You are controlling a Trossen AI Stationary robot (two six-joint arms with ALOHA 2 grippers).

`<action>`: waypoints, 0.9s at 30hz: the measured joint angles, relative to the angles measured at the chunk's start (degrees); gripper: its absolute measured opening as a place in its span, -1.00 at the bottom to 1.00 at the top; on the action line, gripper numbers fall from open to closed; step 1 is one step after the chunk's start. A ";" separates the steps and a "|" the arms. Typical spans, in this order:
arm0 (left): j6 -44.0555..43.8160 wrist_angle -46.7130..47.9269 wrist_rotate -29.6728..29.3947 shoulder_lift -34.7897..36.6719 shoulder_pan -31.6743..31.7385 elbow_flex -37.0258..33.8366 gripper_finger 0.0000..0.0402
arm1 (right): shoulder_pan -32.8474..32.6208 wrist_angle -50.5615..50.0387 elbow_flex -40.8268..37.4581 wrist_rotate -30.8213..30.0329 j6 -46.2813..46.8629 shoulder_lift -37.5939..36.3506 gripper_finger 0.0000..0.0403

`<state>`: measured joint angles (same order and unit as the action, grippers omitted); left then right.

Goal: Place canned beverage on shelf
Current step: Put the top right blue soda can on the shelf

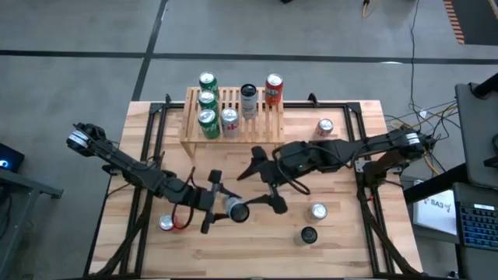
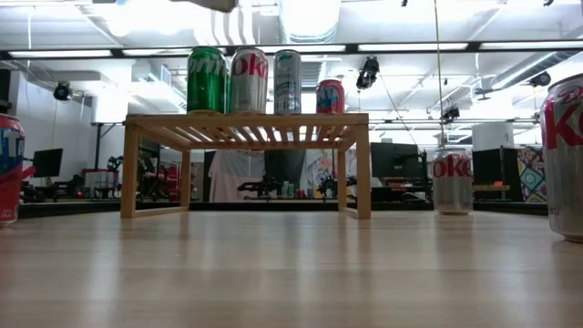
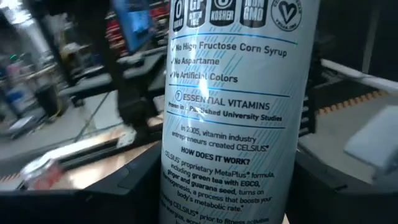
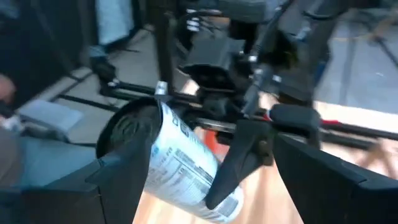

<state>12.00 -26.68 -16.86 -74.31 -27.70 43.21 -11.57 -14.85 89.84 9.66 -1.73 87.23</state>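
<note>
Near the worktop's (image 1: 342,249) middle, the left claw (image 1: 220,204) is pinching a pale Celsius can (image 1: 236,210); the right claw (image 1: 263,180) is hovering spread beside it.

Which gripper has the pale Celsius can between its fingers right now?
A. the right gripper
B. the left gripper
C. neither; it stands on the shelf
B: the Celsius can sits in the left gripper, filling the left wrist view, while the right gripper stands open beside it.
</note>
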 joint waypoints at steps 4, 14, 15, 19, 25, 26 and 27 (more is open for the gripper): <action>3.85 -4.48 6.58 -0.32 -0.57 -0.01 0.14 | -0.02 10.65 -8.47 7.73 -0.88 -0.86 0.61; 3.91 -7.82 8.33 -0.34 -0.70 -0.71 0.14 | -0.02 35.41 -21.66 8.40 -9.56 -0.92 0.61; 3.57 -7.80 8.32 -0.34 -0.70 -0.73 0.14 | -0.02 36.50 -22.18 8.32 -10.21 -0.88 0.61; 2.42 -7.75 5.15 -0.34 -0.77 -0.73 0.14 | -0.02 37.89 -23.07 7.72 -11.34 -0.97 0.61; 2.02 -4.78 -2.53 -0.23 -0.70 -0.73 0.14 | -0.02 38.05 -22.60 7.71 -11.85 -0.97 0.61; 2.02 -4.54 -4.11 -0.23 -0.70 -0.73 0.14 | -0.02 38.02 -22.60 7.71 -12.50 -0.97 0.61; 1.84 -4.30 -5.70 -0.23 -0.72 -0.73 0.14 | -0.02 37.83 -22.62 7.73 -13.07 -0.95 0.61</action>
<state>13.85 -30.98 -22.56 -74.54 -28.42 42.48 -11.60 22.98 67.23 17.39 -14.79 86.28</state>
